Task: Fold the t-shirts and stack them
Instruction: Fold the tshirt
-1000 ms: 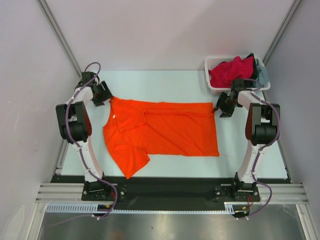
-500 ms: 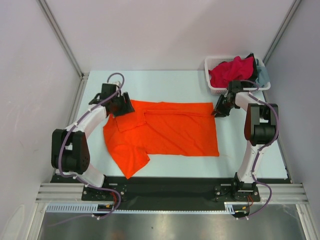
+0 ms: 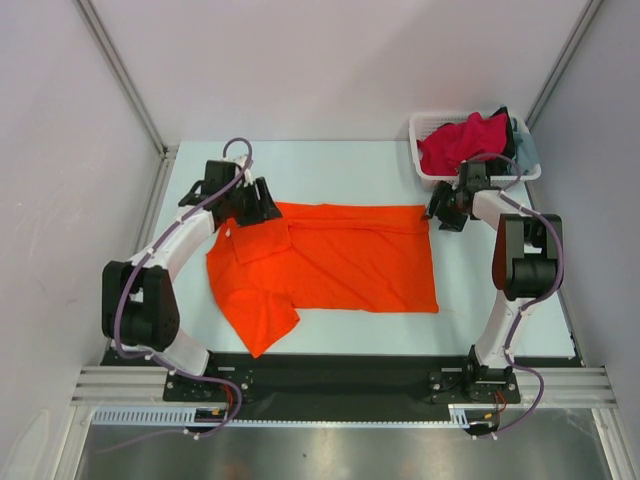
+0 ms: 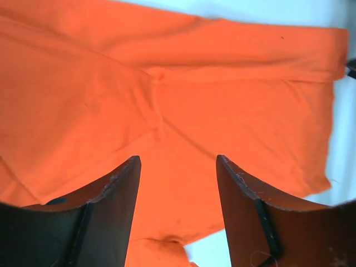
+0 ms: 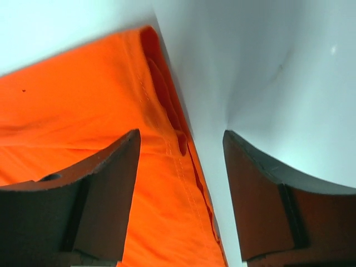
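Lying flat on the pale table (image 3: 340, 165), the bright orange short-sleeved cloth t-shirt (image 3: 340, 265) shows a small pale collar tag (image 3: 228, 232), too small to read. The left gripper (image 4: 178, 161) hovers above it, jaws apart and empty. The right gripper (image 5: 181, 136), jaws likewise apart, stands over its far right edge.

We find no text, label, brand or number that can be read in any view — neither on the orange t-shirt (image 3: 340, 260) nor on the white basket (image 3: 425, 172) at the far right. A small pale tag (image 3: 228, 232) sits at the shirt's collar on the left — too small for us to read.
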Robot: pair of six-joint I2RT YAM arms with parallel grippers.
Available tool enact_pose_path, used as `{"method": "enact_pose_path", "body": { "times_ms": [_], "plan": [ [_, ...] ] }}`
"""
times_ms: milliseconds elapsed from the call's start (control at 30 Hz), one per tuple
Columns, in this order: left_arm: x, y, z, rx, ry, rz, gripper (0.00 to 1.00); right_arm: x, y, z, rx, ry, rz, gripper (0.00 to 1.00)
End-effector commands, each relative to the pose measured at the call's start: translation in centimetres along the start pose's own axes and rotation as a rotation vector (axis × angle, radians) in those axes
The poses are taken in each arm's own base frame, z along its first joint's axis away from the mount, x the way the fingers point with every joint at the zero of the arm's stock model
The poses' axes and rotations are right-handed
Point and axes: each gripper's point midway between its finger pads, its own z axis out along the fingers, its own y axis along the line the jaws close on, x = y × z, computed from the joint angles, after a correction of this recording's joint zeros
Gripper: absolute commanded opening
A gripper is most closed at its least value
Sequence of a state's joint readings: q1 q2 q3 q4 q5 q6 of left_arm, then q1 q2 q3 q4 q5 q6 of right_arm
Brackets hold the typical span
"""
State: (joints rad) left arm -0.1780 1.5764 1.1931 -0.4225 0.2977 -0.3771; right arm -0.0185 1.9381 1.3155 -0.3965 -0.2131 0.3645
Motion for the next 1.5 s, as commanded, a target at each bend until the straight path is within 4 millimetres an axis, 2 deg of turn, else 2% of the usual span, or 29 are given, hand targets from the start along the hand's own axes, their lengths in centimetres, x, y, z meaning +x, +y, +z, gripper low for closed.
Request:
{"method": "enact_pose_path", "body": {
  "times_ms": [0,67,133,233,267,300,467,567,600,667,700,767,800,867,900,933,1067,1167,1200,1267,1300,1333,1367,1433,1467],
  "plan": [
    [1.0,-2.1,-1.3,0.103,0.003,-0.044,0.62,-4.3,2.1,-0.2,-0.074,-0.200,-0.072,0.66],
    [2.4,-1.9,-1.9,0.106,0.016,-0.052,0.62,-4.2,2.4,0.6,-0.104,-0.216,-0.102,0.66],
    [3.5,-1.7,-2.5,0.107,0.024,-0.052,0.62,-4.9,2.5,1.2,-0.111,-0.241,-0.118,0.66],
    [4.5,-1.2,-3.0,0.090,0.038,-0.047,0.62,-5.4,2.8,2.4,-0.132,-0.253,-0.116,0.63],
    [4.7,-1.2,-3.3,0.090,0.035,-0.043,0.62,-5.3,4.0,2.8,-0.140,-0.248,-0.128,0.61],
    [4.7,-1.1,-3.3,0.085,0.034,-0.040,0.62,-4.9,3.3,3.6,-0.117,-0.220,-0.113,0.58],
    [4.5,-0.7,-3.7,0.065,0.022,-0.033,0.62,-4.4,2.9,4.4,-0.085,-0.160,-0.090,0.51],
    [4.3,-0.7,-3.8,0.069,0.014,-0.041,0.62,-3.0,1.9,5.0,-0.046,-0.103,-0.091,0.47],
    [4.2,-0.7,-3.8,0.070,0.014,-0.047,0.62,-3.2,1.7,5.0,-0.051,-0.107,-0.085,0.41],
    [4.0,-0.7,-3.9,0.073,0.009,-0.047,0.62,-3.0,1.2,5.0,-0.022,-0.095,-0.076,0.35],
    [3.8,-0.7,-4.0,0.074,0.004,-0.048,0.62,-3.1,0.7,4.9,0.003,-0.102,-0.068,0.27],
    [3.6,-0.4,-4.2,0.059,-0.004,-0.053,0.62,-3.0,0.0,4.7,0.045,-0.106,-0.057,0.21],
    [3.5,-0.3,-4.4,0.051,-0.011,-0.054,0.62,-3.1,-0.4,4.7,0.067,-0.110,-0.046,0.11],
    [3.4,0.2,-4.7,0.026,-0.021,-0.078,0.61,-3.8,-1.4,4.2,0.123,-0.145,-0.011,0.00],
    [3.5,0.4,-4.9,0.019,-0.025,-0.089,0.61,-4.1,-1.6,4.0,0.141,-0.161,-0.005,0.00],
    [3.3,0.6,-5.5,0.014,-0.045,-0.099,0.61,-5.0,-3.0,3.6,0.171,-0.185,0.024,0.00],
    [3.6,1.5,-6.9,-0.039,-0.081,-0.175,0.61,-7.3,-4.0,2.5,0.213,-0.255,0.042,0.00],
    [5.0,2.5,-7.8,-0.098,-0.087,-0.247,0.60,-7.9,-4.1,2.6,0.220,-0.254,0.028,0.00],
    [6.0,3.1,-7.7,-0.126,-0.076,-0.273,0.61,-8.1,-4.1,2.4,0.223,-0.257,0.022,0.00],
    [6.9,3.6,-8.3,-0.157,-0.086,-0.331,0.60,-8.1,-4.7,2.2,0.250,-0.257,0.020,0.00],
    [8.3,4.2,-8.3,-0.185,-0.057,-0.358,0.60,-8.2,-4.8,1.9,0.255,-0.259,0.023,0.00],
    [8.9,4.7,-8.5,-0.210,-0.055,-0.389,0.60,-8.1,-5.0,1.7,0.259,-0.258,0.027,0.07],
    [9.5,5.0,-8.6,-0.230,-0.049,-0.404,0.61,-7.9,-5.3,1.3,0.280,-0.247,0.026,0.24],
    [11.7,6.2,-9.0,-0.300,0.006,-0.443,0.60,-7.5,-5.0,0.4,0.292,-0.239,0.011,0.40],
    [12.2,6.7,-9.1,-0.326,0.013,-0.449,0.60,-6.9,-5.2,-0.2,0.318,-0.222,0.009,0.54]
  ]
}}
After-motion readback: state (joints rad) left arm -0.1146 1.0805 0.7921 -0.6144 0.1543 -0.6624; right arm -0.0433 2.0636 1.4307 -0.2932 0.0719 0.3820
